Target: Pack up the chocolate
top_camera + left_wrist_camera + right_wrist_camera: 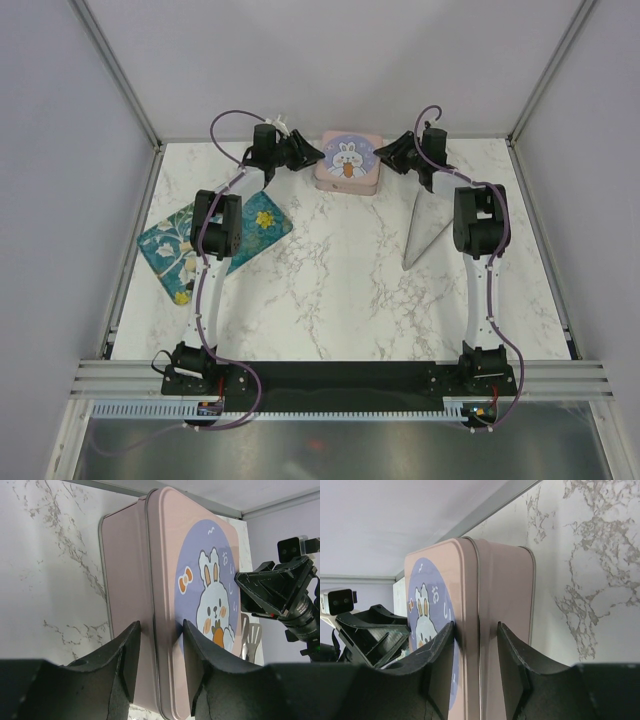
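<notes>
**Closed tin flanked by both pincers; no chocolate is in view.**
The pink square metal tin (347,160) sits at the far middle of the white marbled bench (330,290), and its rabbit-printed lid (200,555) is on and covers the inside. The left pincer (160,625) meets the tin's left side and the right pincer (475,626) its right side. Each has narrowly parted jaws astride the lid's rim, one finger over the lid face and the other against the side wall. Whether either pinches the rim cannot be told. A thin grey metal pair of tongs (425,235) lies to the right of the tin beside the right arm, and a teal flower-patterned oblong flat piece lies at the left, partly under the left arm.
</notes>
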`<state>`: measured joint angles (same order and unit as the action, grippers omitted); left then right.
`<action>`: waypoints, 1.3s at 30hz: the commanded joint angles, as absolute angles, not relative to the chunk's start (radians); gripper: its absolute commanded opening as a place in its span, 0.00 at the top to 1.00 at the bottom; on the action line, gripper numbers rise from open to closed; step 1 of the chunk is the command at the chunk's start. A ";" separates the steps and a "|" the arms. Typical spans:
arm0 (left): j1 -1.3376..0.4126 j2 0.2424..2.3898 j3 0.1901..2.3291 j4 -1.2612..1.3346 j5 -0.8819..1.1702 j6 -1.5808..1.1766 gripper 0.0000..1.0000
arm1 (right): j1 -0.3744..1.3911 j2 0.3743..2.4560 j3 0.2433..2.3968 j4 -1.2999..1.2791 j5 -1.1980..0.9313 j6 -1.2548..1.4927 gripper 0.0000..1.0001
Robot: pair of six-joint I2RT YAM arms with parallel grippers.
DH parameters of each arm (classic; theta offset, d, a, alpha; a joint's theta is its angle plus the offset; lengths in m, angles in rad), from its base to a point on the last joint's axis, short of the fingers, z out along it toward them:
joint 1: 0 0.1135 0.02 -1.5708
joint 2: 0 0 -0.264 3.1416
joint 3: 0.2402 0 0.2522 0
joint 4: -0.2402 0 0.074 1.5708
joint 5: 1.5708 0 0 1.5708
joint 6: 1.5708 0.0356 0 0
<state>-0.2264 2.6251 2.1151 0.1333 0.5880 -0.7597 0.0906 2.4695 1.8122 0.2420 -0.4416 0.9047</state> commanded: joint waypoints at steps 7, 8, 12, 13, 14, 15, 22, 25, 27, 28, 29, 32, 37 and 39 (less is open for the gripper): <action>-0.241 2.666 2.148 0.135 0.623 -0.793 0.55 | 0.167 2.563 1.763 0.051 -0.292 0.971 0.97; -0.241 2.666 2.146 0.133 0.624 -0.795 0.55 | 0.167 2.563 1.760 0.046 -0.288 0.986 0.98; -0.244 2.655 2.114 0.132 0.641 -0.804 0.57 | 0.170 2.551 1.723 0.048 -0.276 1.006 1.00; -0.245 2.648 2.103 0.132 0.646 -0.799 0.57 | 0.175 2.542 1.715 0.058 -0.291 1.005 1.00; -0.245 2.640 2.079 0.132 0.647 -0.795 0.57 | 0.175 2.537 1.703 0.069 -0.299 1.006 1.00; -0.245 2.617 2.065 0.132 0.647 -0.790 0.57 | 0.178 2.531 1.688 0.081 -0.308 1.015 1.00; -0.242 2.507 1.980 0.097 0.630 -0.713 0.56 | 0.189 2.409 1.453 0.303 -0.347 1.106 1.00; -0.241 2.481 1.965 0.078 0.629 -0.698 0.56 | 0.209 2.376 1.405 0.331 -0.353 1.133 1.00; -0.241 2.468 1.942 0.078 0.634 -0.696 0.56 | 0.218 2.355 1.349 0.357 -0.344 1.158 1.00; -0.241 2.464 1.933 0.077 0.632 -0.689 0.56 | 0.225 2.330 1.327 0.389 -0.344 1.172 1.00; -0.241 2.453 1.919 0.074 0.632 -0.686 0.56 | 0.229 2.318 1.310 0.396 -0.344 1.189 1.00; -0.239 2.438 1.911 0.054 0.629 -0.672 0.55 | 0.232 2.267 1.272 0.387 -0.336 1.158 0.92; -0.227 2.434 1.930 0.032 0.627 -0.670 0.53 | 0.209 2.232 1.373 0.215 -0.304 1.028 0.62; -0.224 2.445 1.943 0.031 0.629 -0.670 0.52 | 0.195 2.229 1.420 0.174 -0.305 0.968 0.51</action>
<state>-0.2111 2.4847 1.9240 0.0757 0.5861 -0.7082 0.1730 2.2234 1.3815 0.4202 -0.2611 1.1007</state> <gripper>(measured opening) 0.473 0.447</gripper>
